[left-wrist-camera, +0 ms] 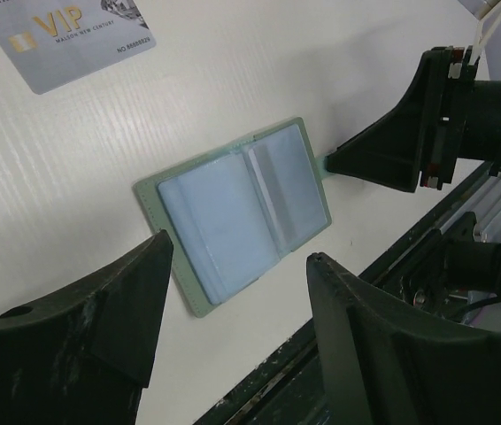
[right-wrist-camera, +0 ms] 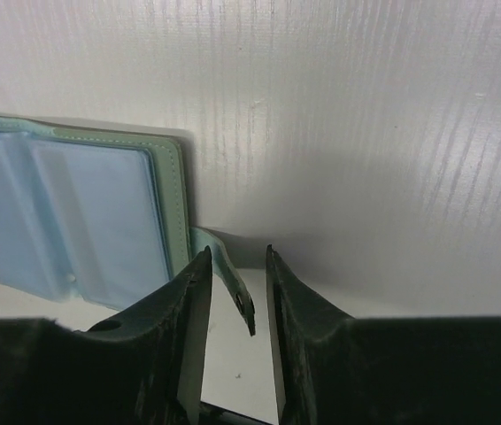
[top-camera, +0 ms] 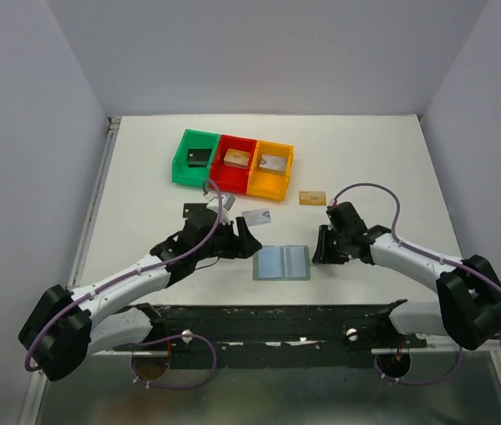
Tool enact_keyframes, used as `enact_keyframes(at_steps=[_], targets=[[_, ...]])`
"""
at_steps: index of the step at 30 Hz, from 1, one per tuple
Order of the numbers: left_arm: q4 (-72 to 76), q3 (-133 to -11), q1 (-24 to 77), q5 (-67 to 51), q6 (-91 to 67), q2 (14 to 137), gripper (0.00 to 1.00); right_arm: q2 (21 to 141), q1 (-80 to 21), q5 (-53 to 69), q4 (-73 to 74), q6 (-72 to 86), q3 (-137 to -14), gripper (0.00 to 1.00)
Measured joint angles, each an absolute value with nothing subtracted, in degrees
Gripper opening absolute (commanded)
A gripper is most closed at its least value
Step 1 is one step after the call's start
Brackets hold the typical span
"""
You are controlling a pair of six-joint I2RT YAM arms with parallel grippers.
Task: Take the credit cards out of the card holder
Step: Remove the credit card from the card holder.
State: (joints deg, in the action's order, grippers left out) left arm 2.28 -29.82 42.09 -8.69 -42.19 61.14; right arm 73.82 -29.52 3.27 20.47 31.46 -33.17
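Right pincer (right-wrist-camera: 237,255) around card-holder tab (right-wrist-camera: 233,285) (bins (top-camera: 233,161) beyond)

Bright even light, soft shadows, blurry close-ups

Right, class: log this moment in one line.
card holder: open flat | left gripper: open beside it | right gripper: closing around tab | VIP card: out
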Motion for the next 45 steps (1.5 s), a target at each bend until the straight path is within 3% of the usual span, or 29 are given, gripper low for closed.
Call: enact_keyframes(at_steps=[5, 8, 23, 45], targets=[[2.50, -30.79, 43.05, -9.15, -41.04, 63.22, 0.73, 75.59, -29.50, 4.73, 19.29, 31.20, -33.85, 0.09], [2.48, -31.68, 43.81, -10.04, -40.03, 65.36, 0.72, 75.50, -29.50, 6.63, 18.44, 30.57, -33.82, 0.00], [2.24, -40.86, 48.58, -13.43, -35.68, 80.29, 0.69, 65.32, -29.50, 19.14, 16.56, 22.33, -33.93, 0.00], [0.56, -47.55, 52.53, -13.32, -33.36, 89.65, 0.71, 64.45, -29.50, 27.99, 15.38, 21.37, -34.15, 0.00]])
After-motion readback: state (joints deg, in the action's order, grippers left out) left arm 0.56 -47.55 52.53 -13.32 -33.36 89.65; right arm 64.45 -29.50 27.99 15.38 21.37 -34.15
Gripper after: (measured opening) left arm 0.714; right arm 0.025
